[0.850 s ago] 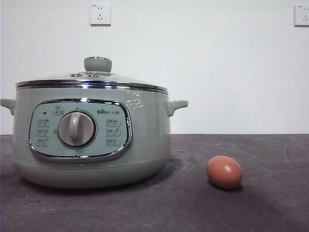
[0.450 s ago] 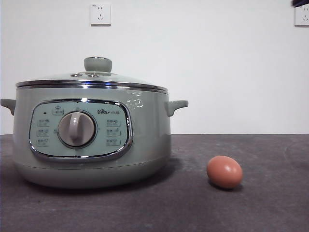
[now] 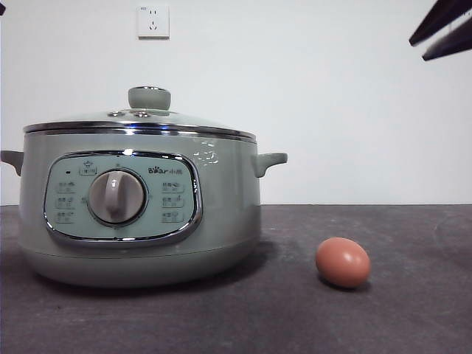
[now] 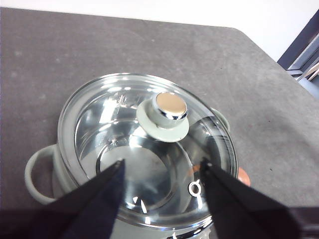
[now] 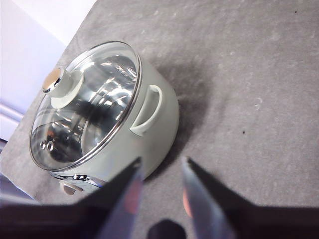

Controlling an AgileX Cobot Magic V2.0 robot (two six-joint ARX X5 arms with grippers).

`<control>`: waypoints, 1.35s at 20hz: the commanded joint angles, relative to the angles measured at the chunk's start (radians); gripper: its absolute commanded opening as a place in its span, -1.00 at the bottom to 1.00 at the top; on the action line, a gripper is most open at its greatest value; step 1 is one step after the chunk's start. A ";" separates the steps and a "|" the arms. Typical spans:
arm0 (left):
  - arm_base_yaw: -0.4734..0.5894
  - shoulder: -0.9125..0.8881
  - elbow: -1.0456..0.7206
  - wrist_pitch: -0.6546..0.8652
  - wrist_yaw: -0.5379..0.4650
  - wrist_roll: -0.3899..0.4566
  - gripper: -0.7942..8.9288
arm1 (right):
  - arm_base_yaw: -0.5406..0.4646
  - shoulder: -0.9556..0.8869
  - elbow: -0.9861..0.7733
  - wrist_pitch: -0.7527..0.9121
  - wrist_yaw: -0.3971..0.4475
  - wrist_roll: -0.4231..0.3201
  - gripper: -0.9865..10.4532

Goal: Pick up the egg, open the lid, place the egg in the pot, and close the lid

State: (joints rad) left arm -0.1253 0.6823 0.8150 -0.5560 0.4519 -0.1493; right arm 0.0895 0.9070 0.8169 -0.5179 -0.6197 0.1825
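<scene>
The egg (image 3: 343, 262) lay on the counter (image 3: 413, 310) beside the pot (image 3: 140, 214), whose lid (image 3: 140, 122) was on. The left end effector (image 4: 162, 172) hung released above the lid; the right end effector (image 5: 160, 169), also released, was above the counter.

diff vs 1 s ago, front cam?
A gripper has come into the top right corner, jaws apart; likely the right one, since the right wrist view shows open jaws above the table beside the pot. A dark tip shows top left. Nothing is gripped. Egg, pot and lid stayed put, lid closed.
</scene>
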 commanded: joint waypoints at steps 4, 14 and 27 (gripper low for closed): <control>0.000 -0.004 0.005 0.032 -0.001 0.011 -0.25 | 0.049 0.004 0.007 0.006 0.089 -0.016 -0.05; 0.000 -0.004 0.005 0.084 0.001 -0.041 -0.17 | 0.477 0.274 0.129 -0.069 0.573 -0.018 -0.05; 0.000 -0.004 0.005 0.084 -0.003 -0.041 -0.17 | 0.523 0.700 0.129 0.014 0.618 -0.016 -0.24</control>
State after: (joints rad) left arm -0.1253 0.6807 0.8173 -0.4812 0.4484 -0.1848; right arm 0.6106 1.5978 0.9470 -0.5091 0.0002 0.1707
